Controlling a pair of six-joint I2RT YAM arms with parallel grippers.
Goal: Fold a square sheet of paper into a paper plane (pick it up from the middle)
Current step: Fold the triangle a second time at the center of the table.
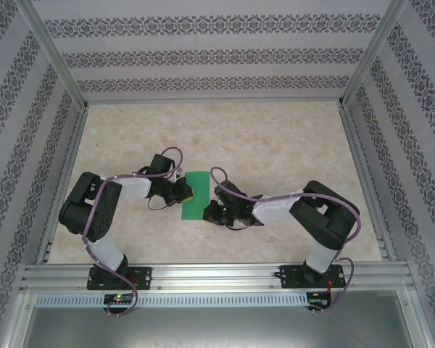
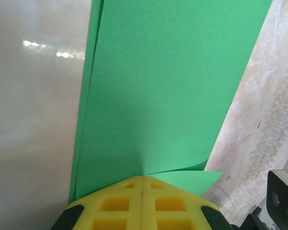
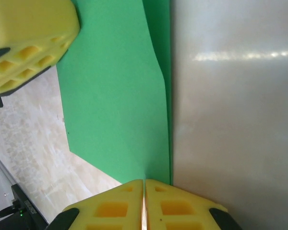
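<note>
Pale stone-look table (image 1: 275, 145) with patterned walls (image 1: 203, 58) around it is what I am looking at from above. My two arms are reaching in toward the middle. The green sheet of paper (image 1: 196, 196) is sitting between them as a narrow strip, so I think it is already folded in half. The left gripper (image 1: 181, 190) is meeting its left long edge, and the right gripper (image 1: 217, 208) is meeting its right side, nearer to me. From up here I am not able to tell how tight the fingers are.

Through the left wrist camera, the left gripper (image 2: 143, 178) is pinching the sheet (image 2: 168, 86). Its yellow fingers (image 2: 110, 206) are pressed together with the paper caught between them. Two layers are showing along the left edge, and a small corner is curling out by the fingertips. I think this pinch is there to hold the layers in line.

Through the right wrist camera, the right gripper (image 3: 144, 182) is slightly open beside the sheet (image 3: 110, 105), close to its doubled edge. One yellow finger of the left gripper (image 3: 29, 43) is showing at the far corner. I am guessing the left gripper's pinch is there to hold the paper steady for the next crease.
</note>
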